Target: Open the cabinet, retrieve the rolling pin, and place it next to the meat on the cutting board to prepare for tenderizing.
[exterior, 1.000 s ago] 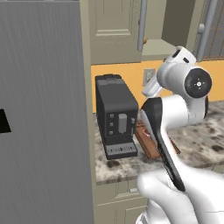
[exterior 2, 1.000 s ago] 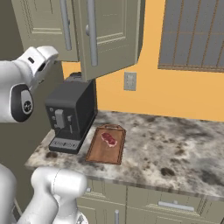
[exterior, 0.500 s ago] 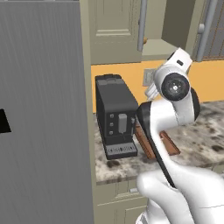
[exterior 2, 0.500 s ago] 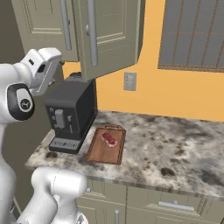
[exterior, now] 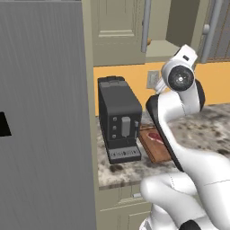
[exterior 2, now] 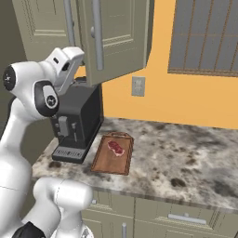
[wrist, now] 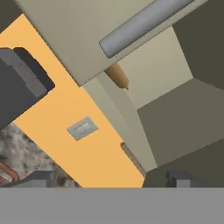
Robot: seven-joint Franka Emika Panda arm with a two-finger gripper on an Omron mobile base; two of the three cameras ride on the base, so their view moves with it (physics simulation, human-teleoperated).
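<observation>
Facing the open cabinet [wrist: 153, 78] — rolling pin [wrist: 118, 75] inside — hand [wrist: 111, 178] spread.

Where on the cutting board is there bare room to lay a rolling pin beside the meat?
The cutting board is bare from the meat down to its front rim. The meat fills the back end near the wall. The coffee machine crowds the board's left side.
</observation>
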